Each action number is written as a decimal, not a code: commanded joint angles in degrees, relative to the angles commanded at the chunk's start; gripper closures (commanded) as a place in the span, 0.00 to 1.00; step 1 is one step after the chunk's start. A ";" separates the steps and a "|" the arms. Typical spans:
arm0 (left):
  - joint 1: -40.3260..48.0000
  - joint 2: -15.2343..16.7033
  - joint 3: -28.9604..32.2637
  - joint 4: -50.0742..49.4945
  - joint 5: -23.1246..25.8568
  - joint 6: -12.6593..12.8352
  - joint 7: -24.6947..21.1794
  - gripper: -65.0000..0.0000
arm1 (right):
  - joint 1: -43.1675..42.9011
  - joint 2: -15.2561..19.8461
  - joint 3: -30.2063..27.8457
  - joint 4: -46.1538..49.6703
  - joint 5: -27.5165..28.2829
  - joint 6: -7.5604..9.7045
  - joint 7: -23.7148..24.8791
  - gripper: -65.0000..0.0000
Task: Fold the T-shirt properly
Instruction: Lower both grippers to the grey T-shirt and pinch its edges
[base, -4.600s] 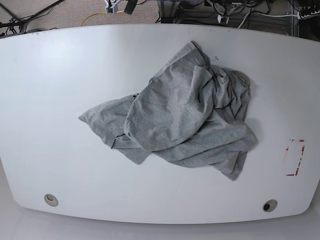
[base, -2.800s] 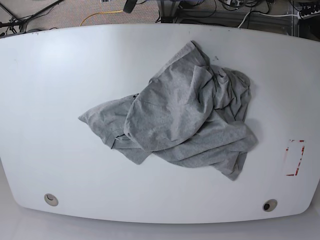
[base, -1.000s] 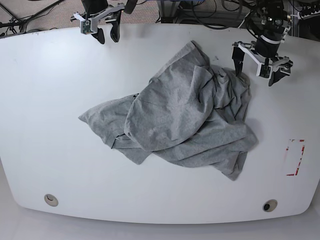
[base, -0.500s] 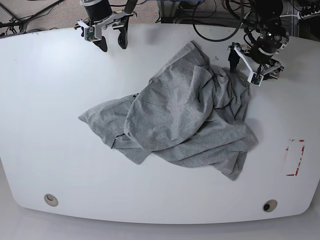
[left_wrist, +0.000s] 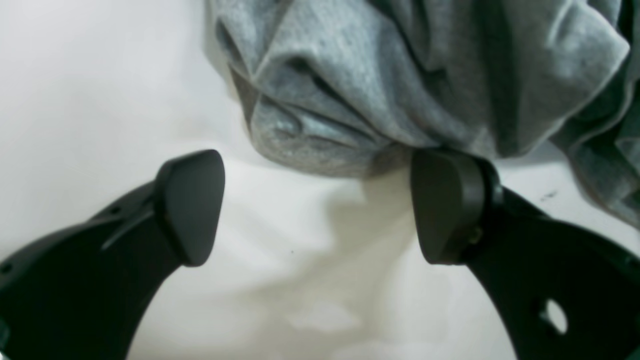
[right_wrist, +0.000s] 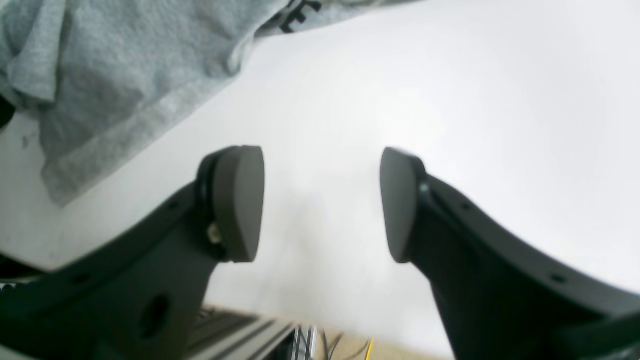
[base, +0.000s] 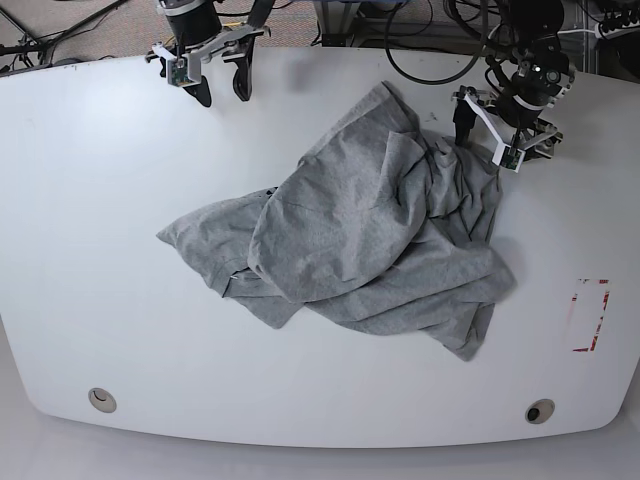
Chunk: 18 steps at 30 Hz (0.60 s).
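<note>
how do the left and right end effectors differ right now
The left end effector sits at the T-shirt's bunched far edge, one finger touching cloth; the right end effector hangs over bare table, clear of the shirt. Both are open and hold nothing.

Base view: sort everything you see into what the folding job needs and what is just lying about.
For the job:
T-shirt, crumpled
left gripper, jaws open at the shirt's edge
right gripper, jaws open over bare table

Just there:
table
red-marked patch
two round table inserts
cables
</note>
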<state>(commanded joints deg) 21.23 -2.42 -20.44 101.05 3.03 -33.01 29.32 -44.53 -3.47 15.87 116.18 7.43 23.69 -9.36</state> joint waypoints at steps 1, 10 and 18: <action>-0.09 0.00 -0.09 -0.26 0.00 0.00 0.00 0.23 | 1.14 0.00 0.44 0.00 0.09 0.26 -1.49 0.47; -1.67 0.00 -0.09 -1.85 0.53 0.09 0.18 0.99 | 13.63 0.18 0.62 0.18 0.09 0.53 -14.33 0.46; 0.00 -0.35 -0.35 -1.67 0.44 0.09 0.18 1.00 | 32.35 3.34 0.70 -2.90 0.18 0.53 -28.66 0.46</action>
<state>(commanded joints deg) 21.23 -2.77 -20.79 99.38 3.47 -32.92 29.49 -12.18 -0.13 16.57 113.27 7.60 24.22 -38.02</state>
